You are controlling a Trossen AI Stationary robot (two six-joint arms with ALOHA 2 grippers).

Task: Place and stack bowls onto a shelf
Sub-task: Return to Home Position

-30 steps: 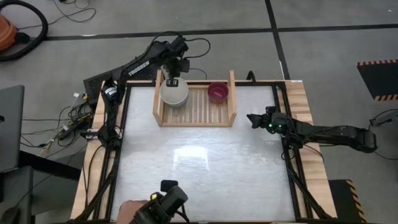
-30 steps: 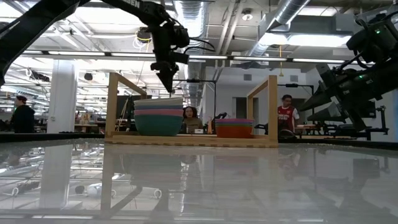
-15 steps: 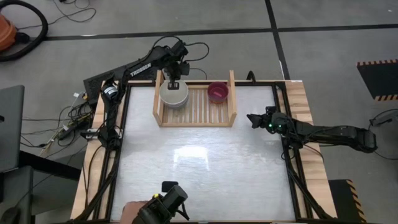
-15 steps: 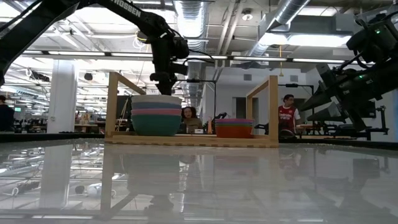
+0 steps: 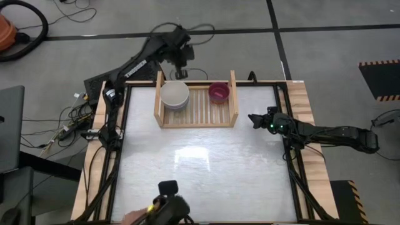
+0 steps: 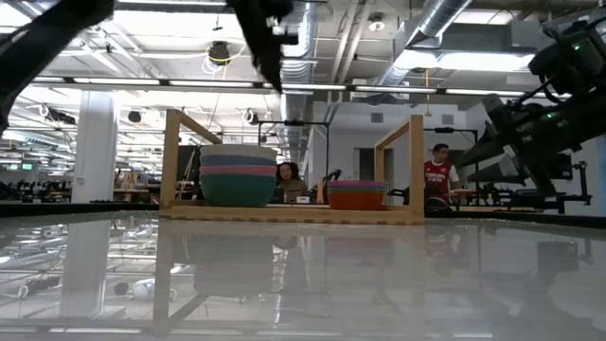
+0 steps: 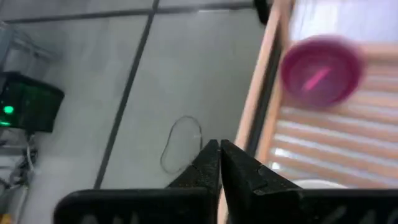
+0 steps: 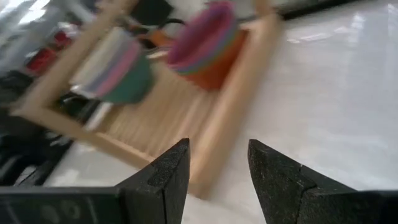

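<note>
The wooden shelf [image 5: 197,115] stands at the table's far side. In its left end sits a stack of larger bowls with a cream-white one on top [image 5: 174,95], over pink and teal [image 6: 237,180]. In its right end sits a stack of smaller bowls topped magenta [image 5: 219,92], with red-orange at the bottom [image 6: 357,199]. My left gripper [image 5: 181,72] is shut and empty. It is raised high, past the shelf's far board [image 7: 261,93], and it shows near the top of the low view [image 6: 270,47]. My right gripper [image 8: 217,168] is open and empty at the table's right edge [image 5: 253,119].
The white tabletop [image 5: 200,169] spreads bare in front of the shelf. A person's hand with a dark device [image 5: 164,209] shows at the table's near edge. Cables lie on the floor beyond the far edge [image 7: 180,143].
My left gripper has risen from just above the cream-white bowl and drawn back toward the table's far edge, past the shelf's far board. The stack of larger bowls stays in the shelf.
</note>
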